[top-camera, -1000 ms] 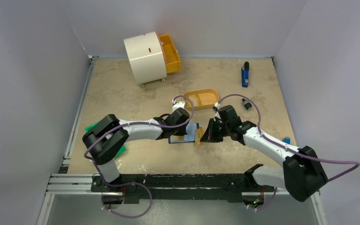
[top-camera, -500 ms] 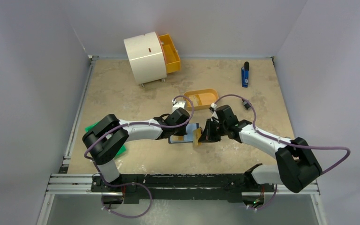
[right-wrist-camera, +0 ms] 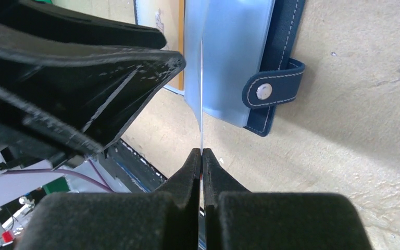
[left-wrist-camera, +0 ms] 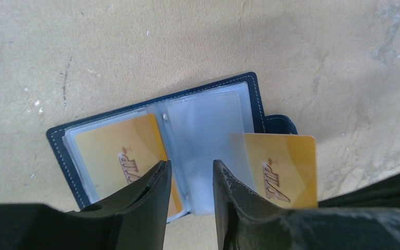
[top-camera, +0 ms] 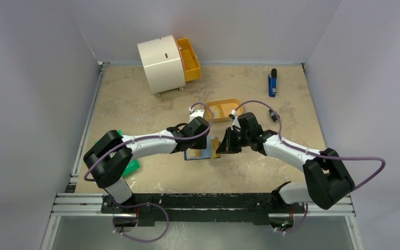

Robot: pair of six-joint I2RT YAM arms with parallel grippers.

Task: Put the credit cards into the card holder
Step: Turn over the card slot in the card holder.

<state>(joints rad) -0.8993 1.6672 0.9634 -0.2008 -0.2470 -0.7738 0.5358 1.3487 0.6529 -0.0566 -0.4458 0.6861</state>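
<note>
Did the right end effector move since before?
Yes: the right end effector, gripping a credit card, slid a little left, nearer the orange tray, which stayed put.

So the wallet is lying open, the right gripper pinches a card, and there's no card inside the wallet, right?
Not quite. One card already sits in a clear pocket of the wallet, as the left wrist view shows. The rest holds: the wallet lies open and the right gripper pinches a second card.
</note>
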